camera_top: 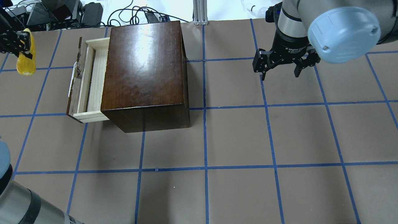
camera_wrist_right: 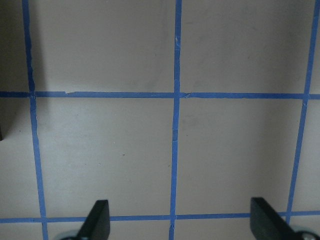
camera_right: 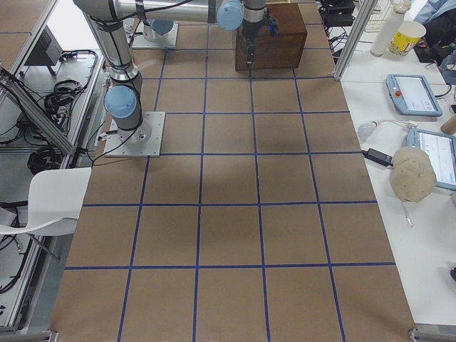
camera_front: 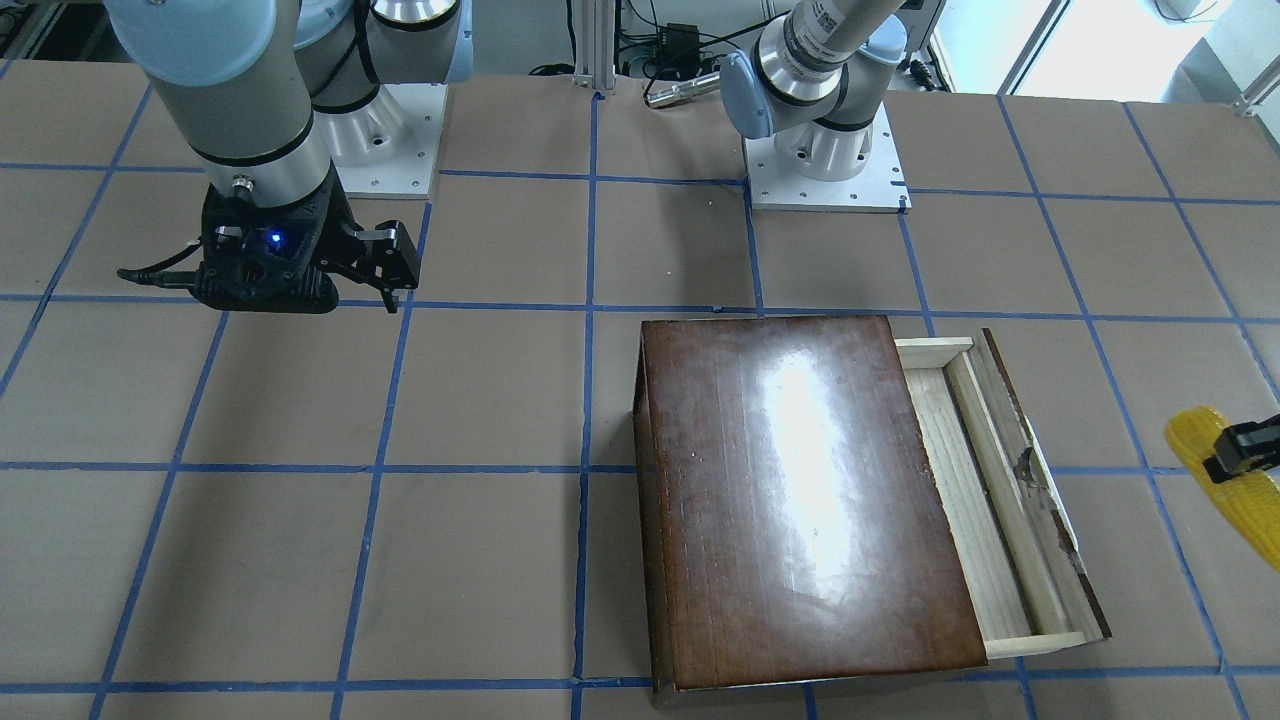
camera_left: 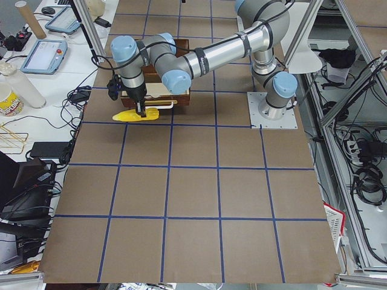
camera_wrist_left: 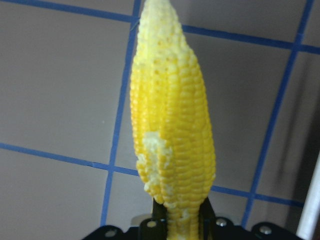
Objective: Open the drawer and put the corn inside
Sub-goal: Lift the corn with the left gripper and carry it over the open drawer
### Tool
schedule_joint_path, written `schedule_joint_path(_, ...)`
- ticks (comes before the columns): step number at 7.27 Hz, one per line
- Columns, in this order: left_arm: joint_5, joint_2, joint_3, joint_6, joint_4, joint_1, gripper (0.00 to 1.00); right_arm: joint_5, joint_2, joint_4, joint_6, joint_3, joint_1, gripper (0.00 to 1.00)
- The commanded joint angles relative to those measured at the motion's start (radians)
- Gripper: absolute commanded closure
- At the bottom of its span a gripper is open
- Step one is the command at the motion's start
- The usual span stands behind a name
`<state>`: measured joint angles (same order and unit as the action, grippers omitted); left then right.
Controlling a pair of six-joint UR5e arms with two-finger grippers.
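The dark-brown wooden box [camera_top: 143, 71] stands on the table, and its drawer [camera_top: 98, 77] is pulled partly out, showing the pale, empty tray. The drawer also shows in the front view [camera_front: 960, 470]. My left gripper [camera_top: 24, 46] is shut on the yellow corn [camera_top: 25, 65] and holds it above the table, to the outside of the drawer front and apart from it. The left wrist view shows the corn [camera_wrist_left: 172, 135] gripped at its thick end, tip pointing away. My right gripper [camera_top: 279, 73] is open and empty, hovering well away from the box.
The table is brown, with a grid of blue tape lines. The drawer's whitish handle [camera_top: 72, 79] sticks out toward the corn. Cables and equipment [camera_top: 62, 12] lie beyond the table's far edge. The right wrist view shows only bare table [camera_wrist_right: 175, 125] under the open fingers.
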<state>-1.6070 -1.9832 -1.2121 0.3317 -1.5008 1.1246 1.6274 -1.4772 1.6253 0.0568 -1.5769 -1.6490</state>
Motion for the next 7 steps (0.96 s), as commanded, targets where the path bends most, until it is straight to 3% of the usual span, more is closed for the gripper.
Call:
schedule_joint_path(1,0.045,0.047,0.0,0.0,-0.062,0.094,1.0,0.0,0.0,-0.001,0.0,0.0,0.0,0.0)
schedule_joint_path(7,0.055,0.017,-0.067,0.012,-0.101,0.19,1.0,0.002,0.0,-0.001,0.0,0.0,0.0,0.0)
